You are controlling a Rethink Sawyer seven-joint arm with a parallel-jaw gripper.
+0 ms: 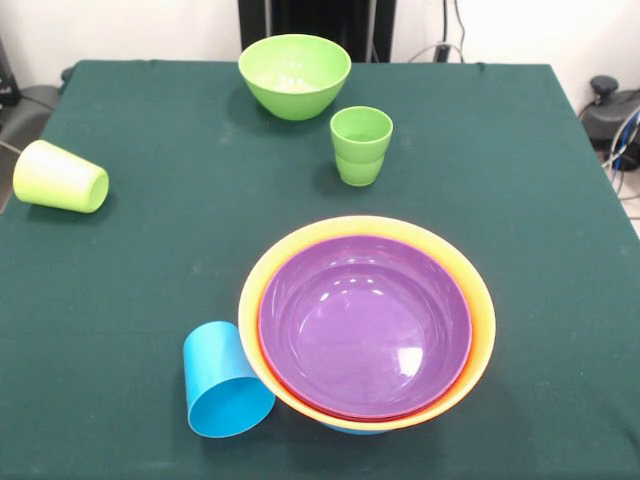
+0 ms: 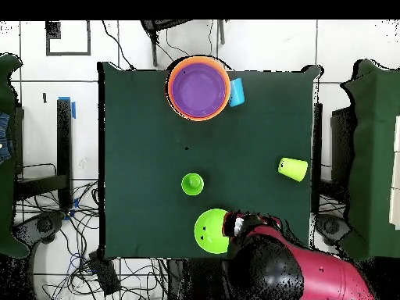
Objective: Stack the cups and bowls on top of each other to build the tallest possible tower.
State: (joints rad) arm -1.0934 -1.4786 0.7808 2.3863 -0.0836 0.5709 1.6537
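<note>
A dark green table (image 1: 120, 300) carries the tower (image 1: 366, 325), a purple bowl nested in a red rim inside an orange bowl, with the sky-blue cup (image 1: 225, 382) on its side touching it. The green bowl (image 1: 294, 74) and upright ridged green cup (image 1: 360, 145) stand apart; the yellow-green cup (image 1: 60, 177) lies tipped near the edge. Only the overhead view shows the red arm (image 2: 312, 277) beside the green bowl; whether its jaws are apart cannot be told.

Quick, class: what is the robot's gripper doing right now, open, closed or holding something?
Gripper: cannot be told. Only the arm shows, beside the green bowl.
</note>
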